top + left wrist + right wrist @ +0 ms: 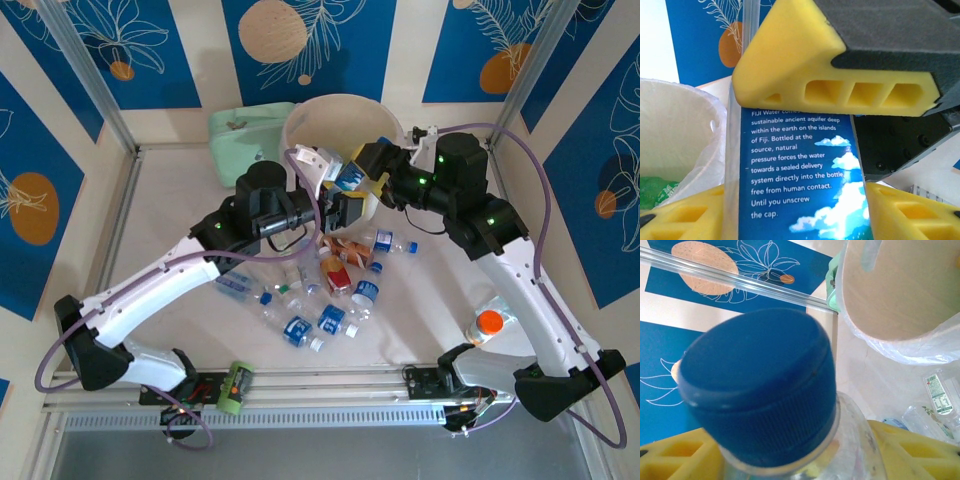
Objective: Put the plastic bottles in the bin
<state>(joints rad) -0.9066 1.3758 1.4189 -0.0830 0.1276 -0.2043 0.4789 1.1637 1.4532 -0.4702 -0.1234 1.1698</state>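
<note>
Status: task in progress, early stage.

The left gripper (338, 208) is clenched on a Fiji water bottle (800, 170). In the left wrist view its yellow pads (680, 217) press against both sides of the bottle. The right gripper (368, 168) meets the same spot from the opposite side. In the right wrist view its pads (910, 450) flank a clear bottle with a blue cap, which I judge to be the same one. I cannot tell whether they grip it or stand just off it. The bottle hangs at the near rim of the bin (335, 120); I cannot tell whether it is over the opening.

Done: a green item (652, 192) lies low inside the lined bin, probably a bottle. I cannot count the contents.

Left to do:
- a cluster of loose bottles (325, 290) on the table (170, 220) between the arms;
- an orange-capped bottle (487, 322) beside the right arm's base;
- a green bottle (236, 386) on the front rail (330, 378).

I judge that most of the work lies ahead.
</note>
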